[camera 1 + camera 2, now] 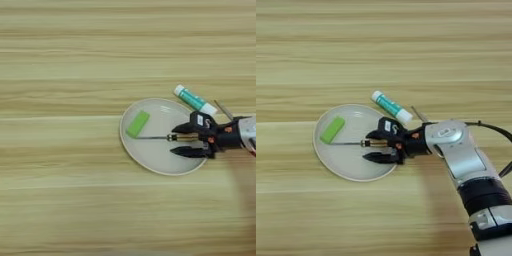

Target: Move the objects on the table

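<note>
A thin screwdriver with a yellow-and-black handle lies across a pale round plate, its tip pointing left. My right gripper reaches in from the right, low over the plate's right half. It is open, with one black finger on each side of the handle and a gap to each. A flat green block rests on the plate's upper left part, right at the screwdriver's tip. The plate stands on the light-wood table.
A white tube with a teal band lies on the table just beyond the plate's far right rim, close to my gripper. A thin grey stick lies right of the tube. My silver forearm crosses the lower right.
</note>
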Tool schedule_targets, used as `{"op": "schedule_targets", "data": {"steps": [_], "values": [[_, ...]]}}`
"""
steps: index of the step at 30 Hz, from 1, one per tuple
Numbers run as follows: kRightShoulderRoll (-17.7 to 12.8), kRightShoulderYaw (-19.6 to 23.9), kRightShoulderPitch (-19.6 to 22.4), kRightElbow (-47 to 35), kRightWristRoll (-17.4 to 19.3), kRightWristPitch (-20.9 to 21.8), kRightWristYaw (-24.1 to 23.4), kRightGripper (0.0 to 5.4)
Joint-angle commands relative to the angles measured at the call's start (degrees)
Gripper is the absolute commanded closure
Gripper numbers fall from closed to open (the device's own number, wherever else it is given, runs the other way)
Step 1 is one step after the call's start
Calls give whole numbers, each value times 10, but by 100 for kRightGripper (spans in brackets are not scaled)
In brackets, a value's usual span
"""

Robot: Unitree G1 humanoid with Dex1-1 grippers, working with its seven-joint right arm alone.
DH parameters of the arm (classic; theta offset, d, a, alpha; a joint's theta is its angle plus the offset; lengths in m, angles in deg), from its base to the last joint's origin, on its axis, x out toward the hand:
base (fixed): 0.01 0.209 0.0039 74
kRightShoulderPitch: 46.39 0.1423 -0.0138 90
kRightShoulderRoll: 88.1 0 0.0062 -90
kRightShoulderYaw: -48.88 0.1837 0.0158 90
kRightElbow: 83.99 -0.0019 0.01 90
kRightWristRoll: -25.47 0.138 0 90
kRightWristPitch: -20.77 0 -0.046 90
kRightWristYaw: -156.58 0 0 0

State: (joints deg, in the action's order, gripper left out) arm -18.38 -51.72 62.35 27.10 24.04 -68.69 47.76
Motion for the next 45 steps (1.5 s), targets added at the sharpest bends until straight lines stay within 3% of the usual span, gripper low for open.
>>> {"op": "schedule_targets", "data": {"steps": [1, 14, 22, 45], "values": [[-34, 2, 15, -14, -8, -6, -3, 317], [-44, -3, 0, -28, -4, -11, 17, 451], [-42, 1, 0, -38, 2, -15, 14, 455], [-49, 49, -4, -114, 72, -30, 45, 462]]}}
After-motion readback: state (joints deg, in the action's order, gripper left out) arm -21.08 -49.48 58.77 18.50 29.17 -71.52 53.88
